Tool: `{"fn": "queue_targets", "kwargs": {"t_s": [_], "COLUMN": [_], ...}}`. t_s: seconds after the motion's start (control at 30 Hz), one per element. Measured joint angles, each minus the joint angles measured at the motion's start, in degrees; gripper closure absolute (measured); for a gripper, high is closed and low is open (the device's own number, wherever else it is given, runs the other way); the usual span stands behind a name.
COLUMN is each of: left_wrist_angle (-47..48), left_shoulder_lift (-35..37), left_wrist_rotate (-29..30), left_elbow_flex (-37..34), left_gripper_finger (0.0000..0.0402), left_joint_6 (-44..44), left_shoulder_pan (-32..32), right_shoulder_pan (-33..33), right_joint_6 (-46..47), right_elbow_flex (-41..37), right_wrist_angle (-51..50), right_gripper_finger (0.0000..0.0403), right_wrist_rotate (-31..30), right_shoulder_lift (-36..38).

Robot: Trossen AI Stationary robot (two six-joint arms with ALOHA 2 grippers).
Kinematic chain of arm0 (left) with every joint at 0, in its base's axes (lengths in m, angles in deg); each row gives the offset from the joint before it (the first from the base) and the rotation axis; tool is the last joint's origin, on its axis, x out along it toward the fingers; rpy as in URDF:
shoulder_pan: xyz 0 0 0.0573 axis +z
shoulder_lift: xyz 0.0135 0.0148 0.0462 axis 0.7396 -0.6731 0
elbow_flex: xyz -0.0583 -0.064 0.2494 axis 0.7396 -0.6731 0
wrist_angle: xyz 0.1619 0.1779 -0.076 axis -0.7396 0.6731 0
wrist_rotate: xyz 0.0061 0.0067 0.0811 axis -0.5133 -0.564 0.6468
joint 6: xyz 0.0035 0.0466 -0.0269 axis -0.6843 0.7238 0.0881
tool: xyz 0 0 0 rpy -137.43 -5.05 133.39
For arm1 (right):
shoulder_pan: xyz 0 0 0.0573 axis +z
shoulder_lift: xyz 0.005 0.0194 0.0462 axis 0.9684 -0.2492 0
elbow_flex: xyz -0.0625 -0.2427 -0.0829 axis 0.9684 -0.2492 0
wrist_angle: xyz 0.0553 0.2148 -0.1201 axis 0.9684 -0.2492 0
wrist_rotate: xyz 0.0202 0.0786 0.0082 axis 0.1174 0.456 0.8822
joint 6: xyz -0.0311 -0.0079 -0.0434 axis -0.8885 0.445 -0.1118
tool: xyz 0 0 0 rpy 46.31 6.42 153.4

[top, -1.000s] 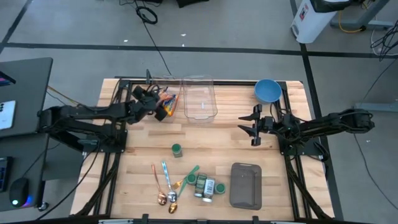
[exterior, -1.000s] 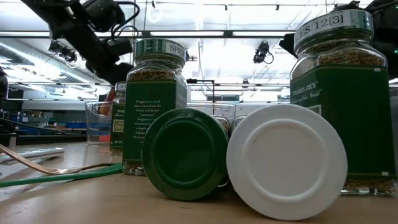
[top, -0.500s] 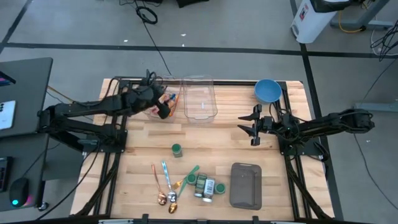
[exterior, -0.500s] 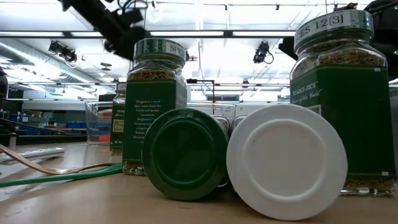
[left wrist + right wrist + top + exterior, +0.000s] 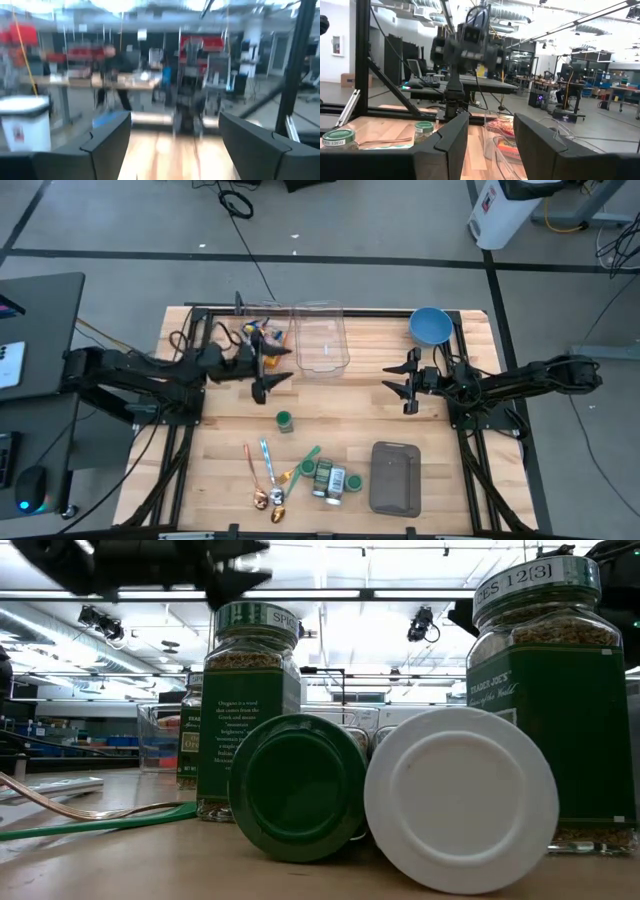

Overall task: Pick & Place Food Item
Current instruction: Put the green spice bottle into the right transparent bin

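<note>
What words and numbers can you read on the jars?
"ES 12[3]": lid label of the right spice jar.
"TRADER JOE'S": that jar's green label.
"SPIC", cut off: lid label of the middle spice jar.
"Oregano is a...": its green label; the rest is too small to read.

**Wood, glass and plastic on the bench**

A pale wooden table (image 5: 230, 420) carries clear plastic containers (image 5: 321, 338), glass jars (image 5: 250, 710) with glossy lids (image 5: 298, 787), shiny metal spoons (image 5: 268, 492) and a grey, possibly matt, tray (image 5: 396, 477).
</note>
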Motion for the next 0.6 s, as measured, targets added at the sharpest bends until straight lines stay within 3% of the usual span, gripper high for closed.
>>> {"fn": "queue_targets", "kwargs": {"t_s": [0.2,0.6], "left_wrist_angle": [7.2,24.6], "left_shoulder_lift": [0.0,0.0], "left_wrist_rotate": [3.8,8.9], "left_elbow_flex": [-4.5,-4.0], "left_gripper_finger": [0.0093,0.0091], "left_joint_6": [-4.2,-9.3], "left_shoulder_pan": [-4.4,-13.6], "right_shoulder_pan": [0.0,0.0], "right_joint_6": [0.2,0.6], "right_elbow_flex": [0.0,0.0], "right_wrist_angle": [0.1,-0.1], "right_gripper_finger": [0.0236,0.0236], "right_wrist_rotate": [0.0,0.0], "right_shoulder_lift": [0.0,0.0]}}
